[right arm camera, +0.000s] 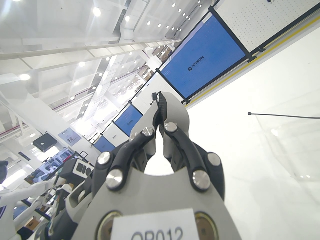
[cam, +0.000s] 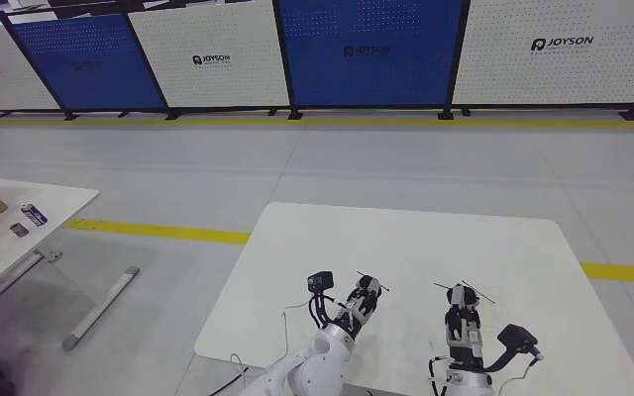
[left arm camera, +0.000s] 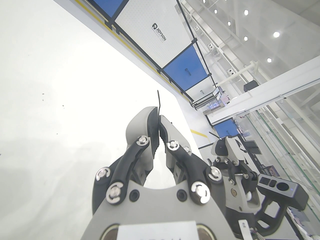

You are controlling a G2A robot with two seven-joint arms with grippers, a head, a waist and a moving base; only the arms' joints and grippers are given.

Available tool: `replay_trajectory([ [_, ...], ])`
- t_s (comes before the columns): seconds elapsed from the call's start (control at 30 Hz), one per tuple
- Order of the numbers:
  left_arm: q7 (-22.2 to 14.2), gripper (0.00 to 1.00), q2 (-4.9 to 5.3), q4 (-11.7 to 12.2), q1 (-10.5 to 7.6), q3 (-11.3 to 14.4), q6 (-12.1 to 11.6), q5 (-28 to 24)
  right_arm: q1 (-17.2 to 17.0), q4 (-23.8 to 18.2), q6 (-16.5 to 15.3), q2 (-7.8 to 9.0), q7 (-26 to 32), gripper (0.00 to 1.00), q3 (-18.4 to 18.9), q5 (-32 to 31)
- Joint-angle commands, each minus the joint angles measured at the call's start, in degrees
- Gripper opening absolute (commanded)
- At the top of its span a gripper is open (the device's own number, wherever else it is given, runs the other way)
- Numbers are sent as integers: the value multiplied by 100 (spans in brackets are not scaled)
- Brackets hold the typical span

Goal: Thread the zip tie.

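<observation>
Item count, this frame.
Three zip ties [right arm camera: 282,115]; two grippers: left gripper [left arm camera: 158,117], right gripper [right arm camera: 160,98]; two tables [cam: 416,247].

White table [cam: 416,247], rounded corners. A black zip tie [right arm camera: 282,115] seems to lie flat on it, by clear plastic sheet [right arm camera: 280,148].

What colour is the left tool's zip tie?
Zip tie is black, best in left wrist view.

From above the arms we are looking down across the worktop [cam: 416,247] toward the far panels [cam: 367,49]. Our wrist cameras are sitting close behind the left tool [left arm camera: 158,117] and right tool [right arm camera: 160,101], tilting toward the ceiling [right arm camera: 75,38] and sharing those panels.
</observation>
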Motion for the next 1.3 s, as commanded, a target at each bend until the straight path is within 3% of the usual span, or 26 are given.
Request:
replay_trajectory([
  [0.0,0,0,0,0,0,0,0,0,-44,-26,138,-26,-118,0,-22,-118],
  [0.23,0,0,0,0,0,0,0,0,58,111,154,-151,-49,0,-259,-142],
  [0.67,0,0,0,0,0,0,0,0,76,123,147,-158,-13,0,-261,-118],
  [0.93,0,0,0,0,0,0,0,0,-107,-231,-134,-134,876,0,195,578],
  [1.13,0,0,0,0,0,0,0,0,-56,-250,145,-153,1504,0,251,629],
  [1.27,0,0,0,0,0,0,0,0,-56,-250,145,-153,1504,0,251,629],
])
